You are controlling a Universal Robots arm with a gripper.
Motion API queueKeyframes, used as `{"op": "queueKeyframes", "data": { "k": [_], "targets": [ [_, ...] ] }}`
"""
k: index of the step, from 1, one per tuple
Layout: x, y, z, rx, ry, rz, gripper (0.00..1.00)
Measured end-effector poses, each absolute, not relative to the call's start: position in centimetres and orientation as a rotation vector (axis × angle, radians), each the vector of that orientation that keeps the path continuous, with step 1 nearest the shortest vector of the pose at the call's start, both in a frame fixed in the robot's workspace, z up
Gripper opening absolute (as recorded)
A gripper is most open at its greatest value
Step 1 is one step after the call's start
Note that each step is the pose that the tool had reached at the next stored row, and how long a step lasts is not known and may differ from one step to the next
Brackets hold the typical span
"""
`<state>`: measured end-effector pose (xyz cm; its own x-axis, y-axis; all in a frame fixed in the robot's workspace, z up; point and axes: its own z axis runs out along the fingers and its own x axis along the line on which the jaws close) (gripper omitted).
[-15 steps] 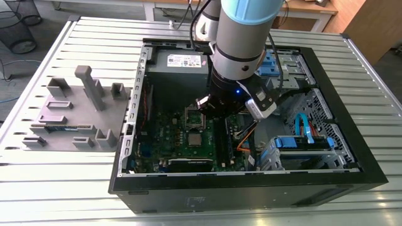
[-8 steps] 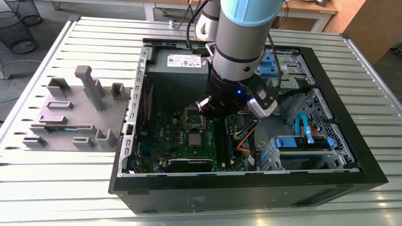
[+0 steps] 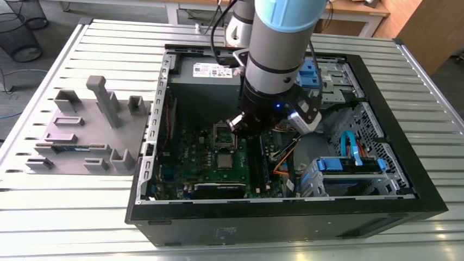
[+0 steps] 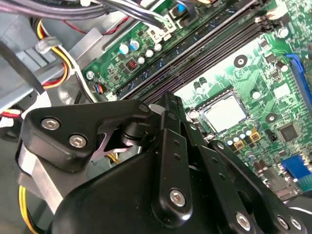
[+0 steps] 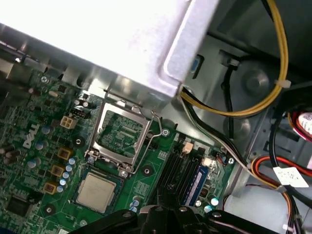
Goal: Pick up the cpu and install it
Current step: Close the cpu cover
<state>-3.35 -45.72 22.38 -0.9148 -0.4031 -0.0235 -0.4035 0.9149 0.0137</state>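
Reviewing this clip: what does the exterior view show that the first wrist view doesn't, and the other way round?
Exterior view: the whole computer case on a slatted metal table, a grey fixture tray beside it on the exterior view's left, and the arm reaching down into the case. First wrist view: a close look at the yellow cable running beside the board. Both: the cpu lying flat on the green motherboard, next to the socket's opened metal frame.

robotics lab, slatted metal bench (image 3: 87, 217), open computer case (image 3: 290, 220) (wire bins (image 3: 18, 35) behind)
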Motion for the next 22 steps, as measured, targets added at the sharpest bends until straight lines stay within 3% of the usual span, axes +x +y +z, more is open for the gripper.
{"op": "queueKeyframes", "data": {
  "k": [13,22],
  "targets": [
    [-3.3,-45.7,22.3,-0.813,3.011,0.051,0.11],
    [-3.3,-43.8,21.9,-0.813,3.01,0.058,0.11]
  ]
}}
